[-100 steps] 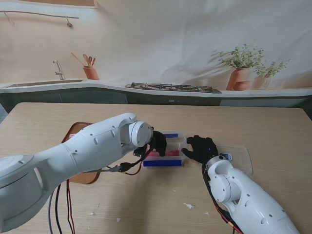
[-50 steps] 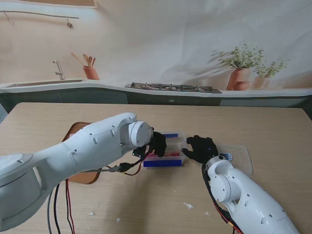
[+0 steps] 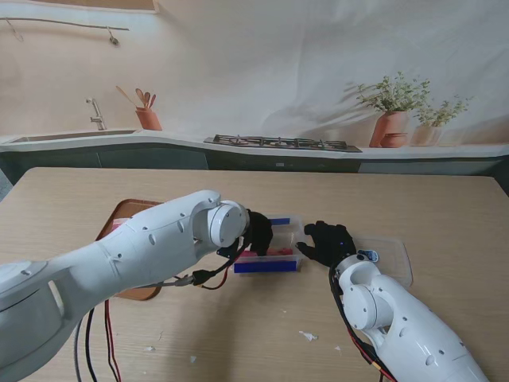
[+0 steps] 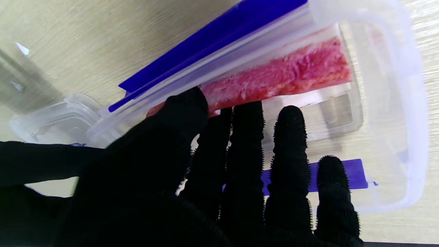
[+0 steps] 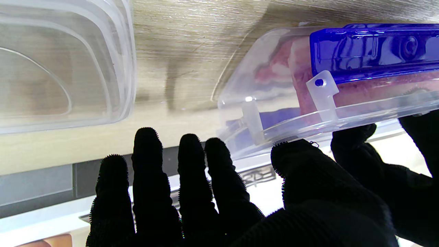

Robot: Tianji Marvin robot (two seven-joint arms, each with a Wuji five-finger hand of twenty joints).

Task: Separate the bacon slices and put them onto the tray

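Note:
A clear container (image 3: 266,267) with blue clips sits mid-table, holding a slab of pink-red bacon (image 3: 278,251). My left hand (image 3: 258,231) reaches into it from the left. In the left wrist view the thumb and fingers of the left hand (image 4: 223,178) rest on the near end of the bacon (image 4: 291,73); whether they pinch it is unclear. My right hand (image 3: 328,241) is at the container's right end. In the right wrist view the right hand (image 5: 223,199) has its fingers spread and its thumb against the container (image 5: 274,113). The brown tray (image 3: 119,216) lies at the left, mostly under my left arm.
The container's clear lid (image 3: 394,259) lies flat just right of my right hand, close to its fingers (image 5: 147,164). A few white crumbs (image 3: 308,336) dot the table nearer to me. A counter with sink, hob and plants runs behind the table's far edge.
My left forearm has sunk slightly and shifted a little nearer to me. Both hands and the container stay where they were.

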